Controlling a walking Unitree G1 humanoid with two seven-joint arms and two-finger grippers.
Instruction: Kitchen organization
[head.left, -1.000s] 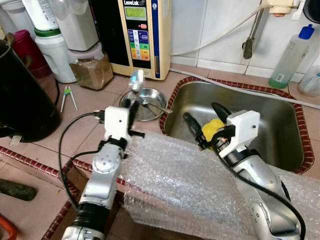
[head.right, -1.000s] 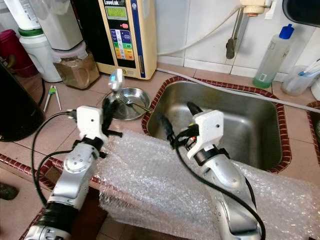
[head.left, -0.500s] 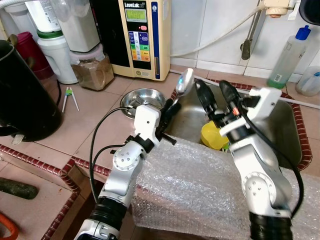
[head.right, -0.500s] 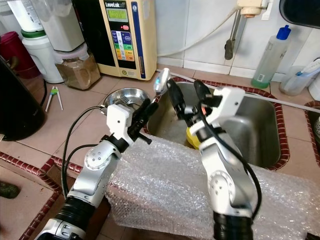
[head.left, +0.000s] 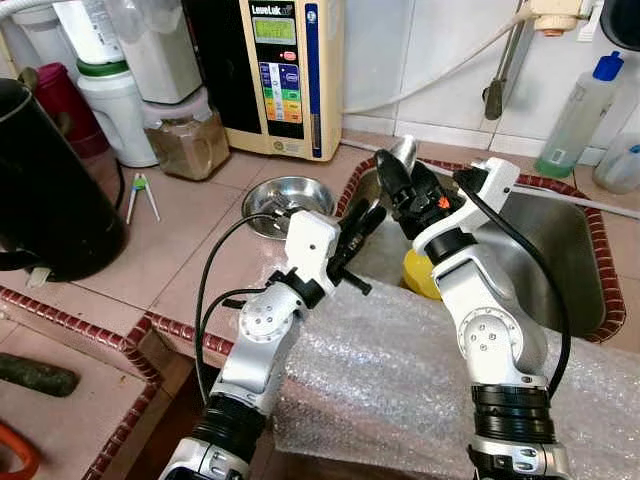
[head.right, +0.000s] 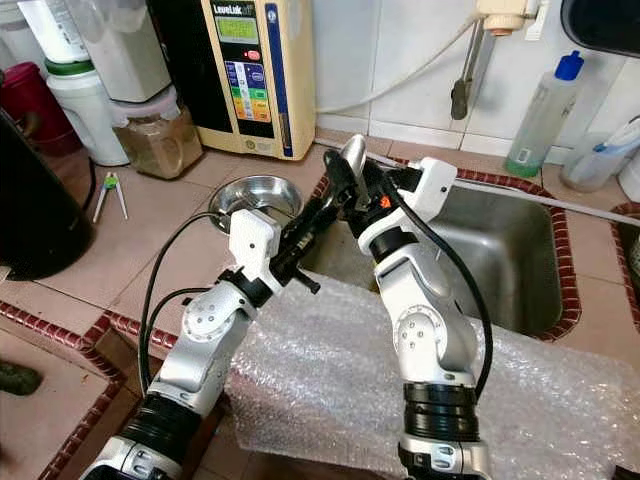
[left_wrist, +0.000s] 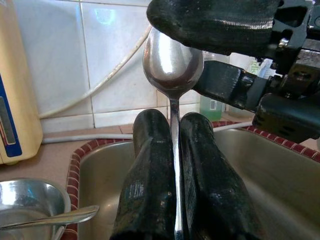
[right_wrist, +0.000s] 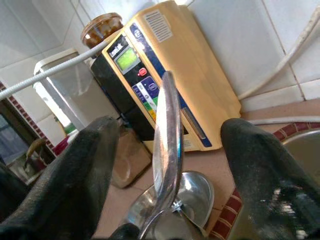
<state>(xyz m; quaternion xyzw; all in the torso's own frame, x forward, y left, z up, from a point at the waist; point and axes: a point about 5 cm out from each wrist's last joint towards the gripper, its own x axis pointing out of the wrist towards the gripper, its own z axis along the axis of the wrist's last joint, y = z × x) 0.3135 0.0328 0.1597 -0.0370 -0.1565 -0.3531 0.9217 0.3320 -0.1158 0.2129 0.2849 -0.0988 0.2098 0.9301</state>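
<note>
My left gripper (head.left: 370, 213) is shut on the handle of a steel spoon (head.left: 403, 153), held upright above the near-left corner of the sink (head.left: 575, 250). In the left wrist view the handle runs between the two black fingers (left_wrist: 150, 170) and the spoon's bowl (left_wrist: 172, 65) stands above them. My right gripper (head.left: 402, 178) is open. Its fingers (right_wrist: 87, 165) lie on either side of the spoon (right_wrist: 167, 125), a gap showing on both sides. A yellow cup (head.left: 420, 275) lies in the sink below. A steel bowl (head.left: 290, 190) holding another spoon sits on the counter to the left.
Bubble wrap (head.left: 400, 370) drapes over the counter's front edge under both arms. A beige water machine (head.left: 285, 60), a brown jar (head.left: 185, 140) and a black pot (head.left: 40, 180) stand at the back left. A soap bottle (head.left: 580, 110) stands behind the sink.
My left gripper carried the spoon from above the steel bowl rightwards to the sink's corner. My right gripper rose and closed in around the spoon's bowl.
</note>
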